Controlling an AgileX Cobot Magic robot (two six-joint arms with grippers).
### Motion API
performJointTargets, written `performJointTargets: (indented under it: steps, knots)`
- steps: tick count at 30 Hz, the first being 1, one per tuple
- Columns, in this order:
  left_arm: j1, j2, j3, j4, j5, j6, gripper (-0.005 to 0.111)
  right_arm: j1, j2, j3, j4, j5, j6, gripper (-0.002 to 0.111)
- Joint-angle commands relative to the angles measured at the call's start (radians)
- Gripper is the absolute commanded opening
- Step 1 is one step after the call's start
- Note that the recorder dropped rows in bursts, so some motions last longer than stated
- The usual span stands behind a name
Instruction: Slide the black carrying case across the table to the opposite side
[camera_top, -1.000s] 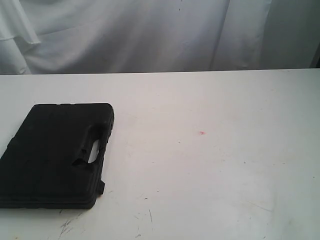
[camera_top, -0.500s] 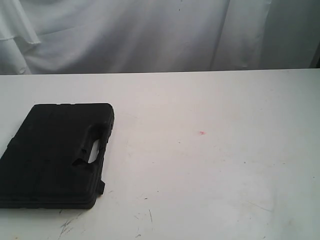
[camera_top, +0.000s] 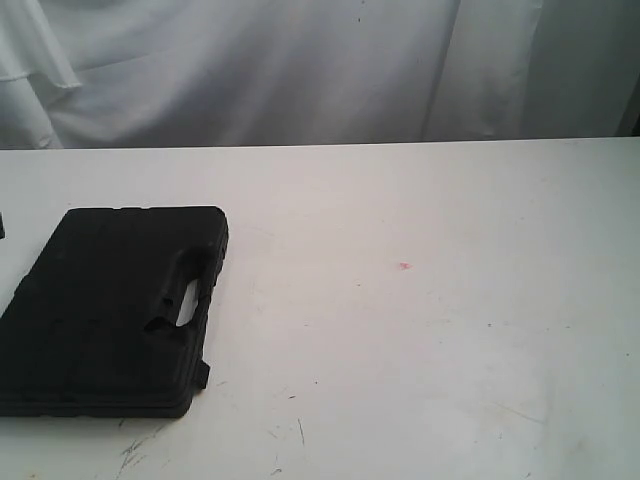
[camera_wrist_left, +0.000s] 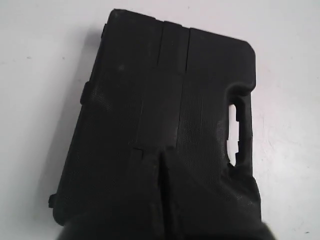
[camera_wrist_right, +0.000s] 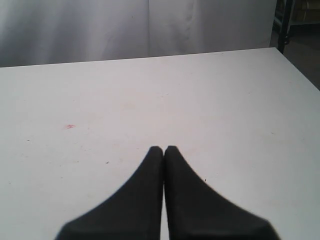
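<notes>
I see a black, pebble-grained case (camera_top: 100, 310), a white table (camera_top: 430, 350) with faint dark scratches (camera_top: 300, 432), one red speck (camera_top: 404, 266), pale grey-white curtain (camera_top: 300, 70).

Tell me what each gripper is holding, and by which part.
Nothing is held. The right gripper is shut empty above the table. The left gripper looks shut over the case, clamping no part of it.

Matt black plastic, scuffed white top

The black carrying case (camera_wrist_left: 215, 90) beneath the left jaws looks like moulded plastic, matt, finely pebbled; the table (camera_wrist_right: 225, 90) ahead of the right jaws is smooth, dull white, with faint dark scratches; the right gripper (camera_wrist_right: 164, 148) is plain matt black; beyond its jaws hangs creased white cloth (camera_wrist_right: 100, 25).
</notes>
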Motion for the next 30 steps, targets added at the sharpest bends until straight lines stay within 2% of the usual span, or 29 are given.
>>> performJointTargets:
  steps: [1, 4, 7, 14, 20, 26, 30]
  knots:
    - [-0.006, 0.145, -0.143, -0.017, 0.134, 0.022, 0.0, -0.004, -0.007, 0.003, -0.01, -0.002, -0.002, 0.0]
    - [-0.006, 0.241, -0.234, -0.052, 0.198, 0.022, 0.0, -0.004, -0.007, 0.003, -0.01, -0.002, -0.002, 0.0]
    - [-0.039, 0.322, -0.312, -0.057, 0.241, 0.022, 0.0, -0.004, -0.007, 0.003, -0.01, -0.002, -0.002, 0.0]
    - [-0.194, 0.488, -0.443, -0.046, 0.256, -0.031, 0.0, -0.004, -0.007, 0.003, -0.01, -0.002, -0.002, 0.0]
    - [-0.311, 0.63, -0.526, 0.078, 0.27, -0.175, 0.0, -0.004, -0.007, 0.003, -0.01, -0.002, -0.002, 0.0]
    - [-0.39, 0.757, -0.589, 0.121, 0.275, -0.245, 0.0, -0.004, -0.007, 0.003, -0.01, -0.002, -0.002, 0.0]
    - [-0.409, 0.824, -0.61, 0.15, 0.252, -0.301, 0.001, -0.004, -0.007, 0.003, -0.01, -0.002, -0.002, 0.0]
